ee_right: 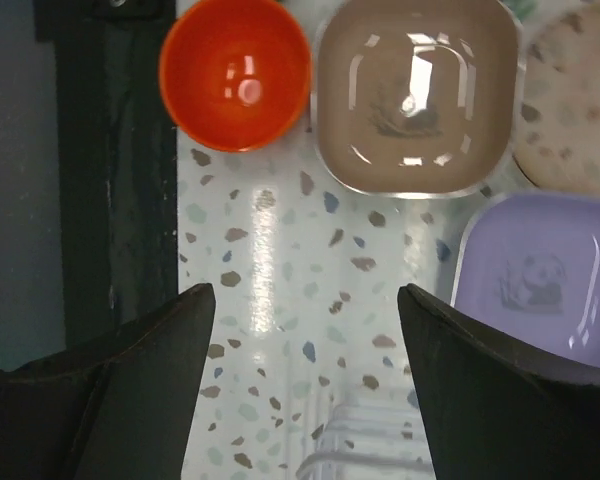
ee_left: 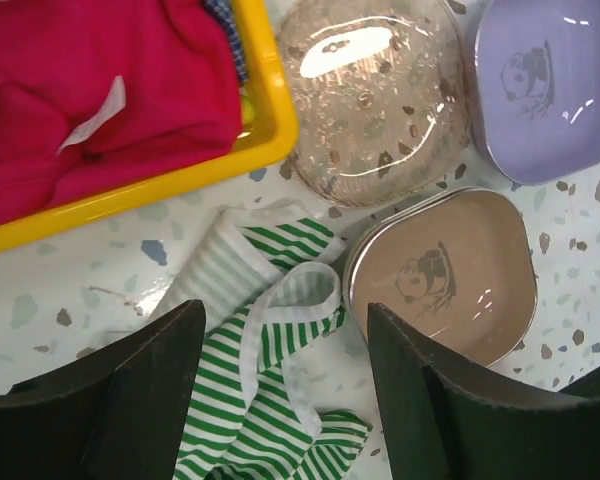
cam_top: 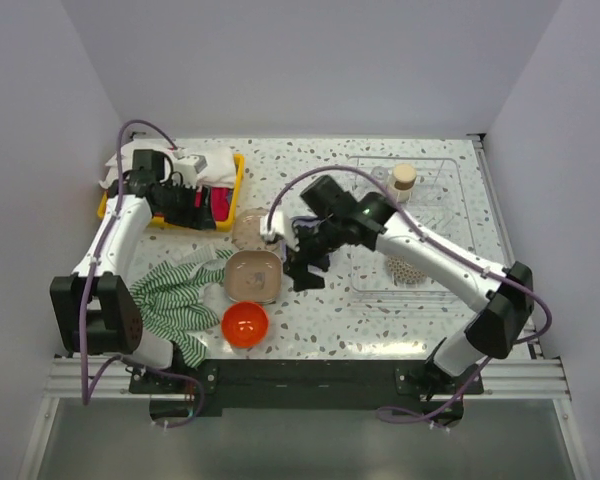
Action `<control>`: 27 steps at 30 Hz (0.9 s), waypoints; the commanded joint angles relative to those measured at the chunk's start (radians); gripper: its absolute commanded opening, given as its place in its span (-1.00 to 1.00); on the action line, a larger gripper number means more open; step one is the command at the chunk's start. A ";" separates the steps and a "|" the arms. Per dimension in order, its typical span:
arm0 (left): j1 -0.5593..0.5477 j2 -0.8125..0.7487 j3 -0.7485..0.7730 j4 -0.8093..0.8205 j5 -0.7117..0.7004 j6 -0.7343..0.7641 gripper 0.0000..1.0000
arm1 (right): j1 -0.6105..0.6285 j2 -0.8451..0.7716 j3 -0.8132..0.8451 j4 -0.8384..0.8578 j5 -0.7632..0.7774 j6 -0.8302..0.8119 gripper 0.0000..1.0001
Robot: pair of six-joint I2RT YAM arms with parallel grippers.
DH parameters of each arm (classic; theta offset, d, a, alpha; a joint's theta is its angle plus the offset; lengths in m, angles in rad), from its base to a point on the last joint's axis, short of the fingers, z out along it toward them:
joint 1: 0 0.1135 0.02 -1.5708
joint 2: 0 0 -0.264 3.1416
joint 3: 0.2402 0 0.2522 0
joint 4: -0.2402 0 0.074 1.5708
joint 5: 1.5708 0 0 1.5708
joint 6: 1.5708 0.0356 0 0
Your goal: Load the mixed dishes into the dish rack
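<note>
Nearest the arm bases, the orange bowl [cam_top: 245, 325] sat just on the near side of the tan plate [cam_top: 253, 276], close to its rim. Left of the tan plate lay the green striped cloth [cam_top: 175, 295], one fold ending just beside the plate's edge. Right of the tan plate I had the right gripper [ee_right: 305, 295] over bare table, jaws spread wide with nothing between them. Just beyond the tan plate's far right corner rested the lilac plate [ee_right: 540, 280], and straight beyond the tan plate lay the clear round dish [ee_left: 365, 95], the three crowded together. Beyond and left of the tan plate, the left gripper [ee_left: 285, 310] hung above the cloth, also spread wide and holding nothing. Farther off on that side stood the yellow tray [ee_left: 270, 130] with a red towel [ee_left: 100, 90] in it. Well to the right of the tan plate stood the dish rack [cam_top: 450, 170], with the speckled bowl [cam_top: 402, 268] at its near end and the beige cup [cam_top: 404, 180] upright at its far end.
</note>
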 commanded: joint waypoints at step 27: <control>0.291 -0.185 0.046 0.030 0.163 -0.042 0.45 | 0.467 0.335 -0.109 0.355 0.150 -0.472 0.07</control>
